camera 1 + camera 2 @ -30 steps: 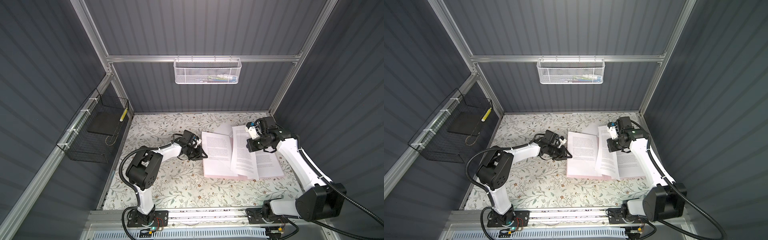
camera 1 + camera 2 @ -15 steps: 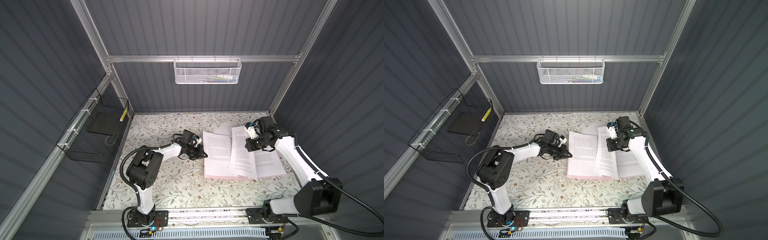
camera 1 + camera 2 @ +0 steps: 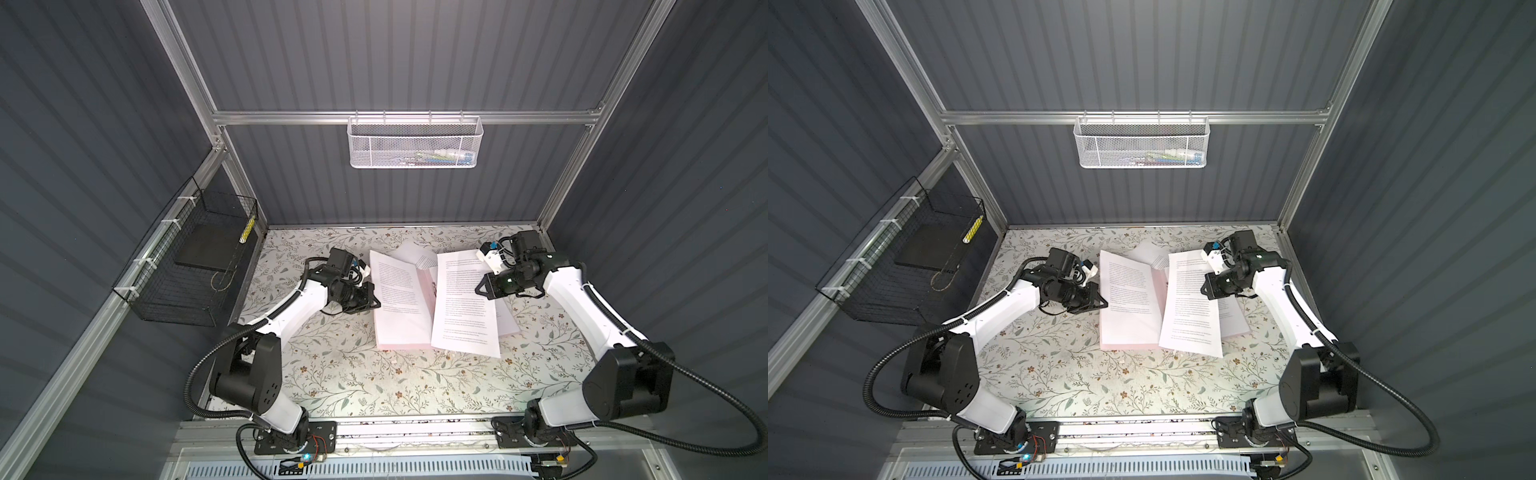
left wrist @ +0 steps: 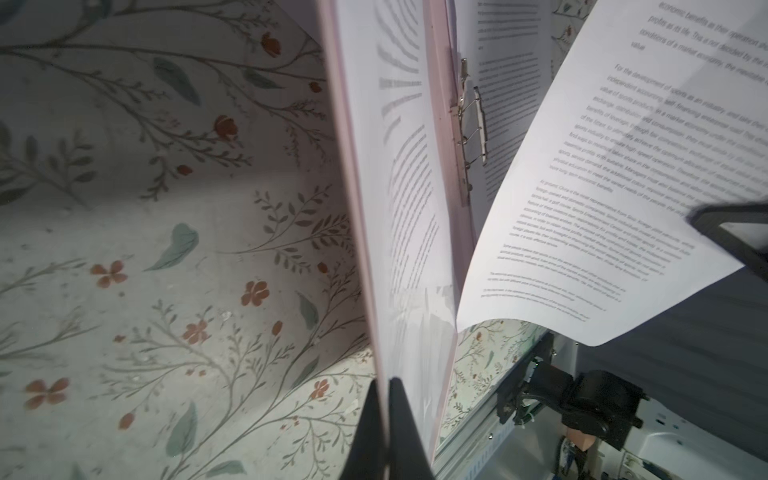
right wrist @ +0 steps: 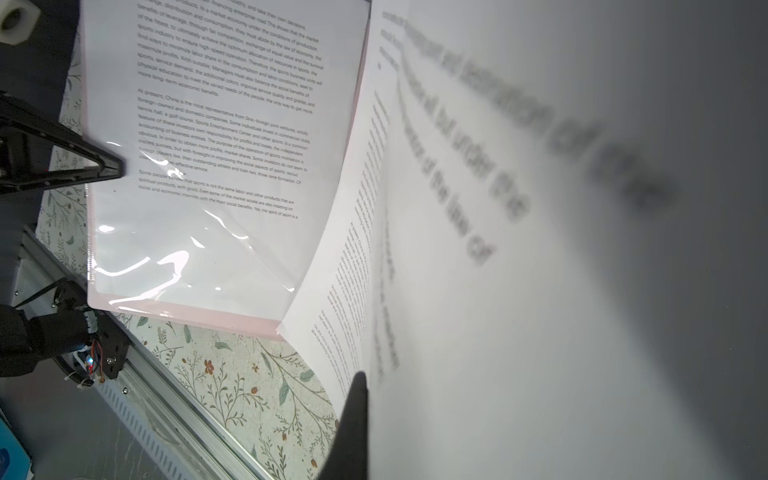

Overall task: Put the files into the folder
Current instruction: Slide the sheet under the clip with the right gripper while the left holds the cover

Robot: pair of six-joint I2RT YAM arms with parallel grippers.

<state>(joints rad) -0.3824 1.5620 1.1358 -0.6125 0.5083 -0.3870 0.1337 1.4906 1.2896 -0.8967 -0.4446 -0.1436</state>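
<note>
Folder (image 4: 439, 104) edge in left end effector (image 4: 384, 386)

This is a robotics lab cell, a purpose-built booth rather than a lived-in room. Grey ribbed wall panels (image 3: 395, 54) close it in, held by a bare aluminium frame (image 3: 407, 117). The left arm (image 3: 299, 303) and right arm (image 3: 577, 299) are bolted to a metal rail (image 3: 415, 430) along the front, with loose wires and a lit circuit board (image 3: 306, 457) by their bases. The tabletop (image 3: 374, 382) wears a flowered cover. A white mesh basket (image 3: 386, 145) and a black wire basket (image 3: 166, 299) hang from the frame.
</note>
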